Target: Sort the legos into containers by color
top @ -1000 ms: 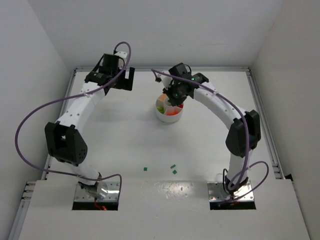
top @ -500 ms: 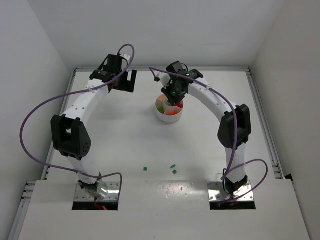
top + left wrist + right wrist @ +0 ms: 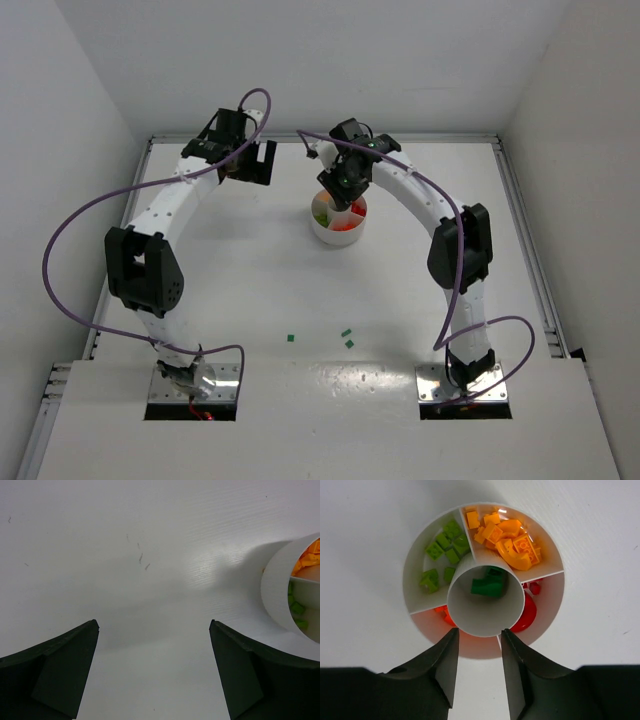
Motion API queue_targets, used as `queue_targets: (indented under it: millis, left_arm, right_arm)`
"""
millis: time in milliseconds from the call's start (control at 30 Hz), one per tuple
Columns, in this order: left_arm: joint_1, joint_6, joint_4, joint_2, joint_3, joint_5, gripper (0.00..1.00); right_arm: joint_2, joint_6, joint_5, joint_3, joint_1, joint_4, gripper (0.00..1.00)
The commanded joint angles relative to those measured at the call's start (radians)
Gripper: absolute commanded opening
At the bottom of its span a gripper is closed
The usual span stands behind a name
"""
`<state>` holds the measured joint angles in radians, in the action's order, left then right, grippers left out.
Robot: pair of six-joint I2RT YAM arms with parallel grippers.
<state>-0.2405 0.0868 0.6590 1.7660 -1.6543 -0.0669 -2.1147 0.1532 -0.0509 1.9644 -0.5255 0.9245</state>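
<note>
1. R gripper point(image 3: 479, 632) hangs right over the white dish point(image 3: 409, 582), fingers partly apart, nothing btwn them.
2. Dish contents, R wrist view: dk green legos point(image 3: 487, 585) in centre hub point(image 3: 485, 620); lt green legos point(image 3: 442, 555) in wedge at view's left; orange legos point(image 3: 507, 537) top right; red legos point(image 3: 529, 614) in bottom wedges.
3. L gripper point(image 3: 154, 624) wide apart, empty, above bare worktop point(image 3: 125, 540), dish just beside it.
4. 3 loose green legos point(image 3: 346, 332) on worktop nr arm bases, well apart from dish.

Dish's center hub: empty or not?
Not empty. The right wrist view shows dark green bricks lying inside the center hub, below its rim.
</note>
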Motion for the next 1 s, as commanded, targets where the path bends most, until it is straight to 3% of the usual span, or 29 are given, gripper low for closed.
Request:
queue_targets:
  millis: [0,100,167,300,333,467,567,633,733,967]
  left_arm:
    - [0.007,0.007,-0.021,-0.016,-0.033,0.021,0.99]
    - [0.007,-0.008,-0.031,-0.040,-0.022,0.055,0.99]
    - [0.007,-0.048,-0.050,-0.079,0.014,0.102,0.99]
    - [-0.014,-0.217,-0.062,-0.158,0.099,0.468,0.99]
    - [-0.044,-0.254,-0.046,-0.177,0.147,0.487,0.97]
    - [-0.318,-0.436,-0.007,-0.279,0.319,0.458,0.87]
    - [-0.455,-0.478,-0.007,-0.301,0.385,0.437,0.78]
    - [-0.580,-0.496,-0.007,-0.289,0.430,0.389,0.72]
    - [-0.716,-0.452,-0.016,-0.202,0.441,0.268,0.53]
    - [-0.809,-0.273,-0.079,-0.066,0.439,0.217,0.52]
  right_arm:
    - [-0.004,-0.009,0.010,0.044,0.004,0.004,0.40]
    - [0.057,-0.009,-0.001,0.004,0.004,-0.009,0.38]
    - [0.134,-0.009,-0.053,-0.109,0.025,-0.044,0.36]
    - [0.416,0.034,-0.115,-0.475,0.047,-0.122,0.36]
    - [0.433,0.045,-0.115,-0.513,0.056,-0.110,0.36]
    - [0.512,0.031,-0.092,-0.735,0.090,-0.137,0.33]
    - [0.536,-0.006,-0.002,-0.881,0.116,-0.197,0.33]
    - [0.536,-0.030,0.070,-0.929,0.159,-0.243,0.34]
    - [0.460,-0.053,0.126,-0.909,0.220,-0.230,0.35]
    - [0.386,-0.113,0.154,-0.822,0.363,-0.219,0.34]
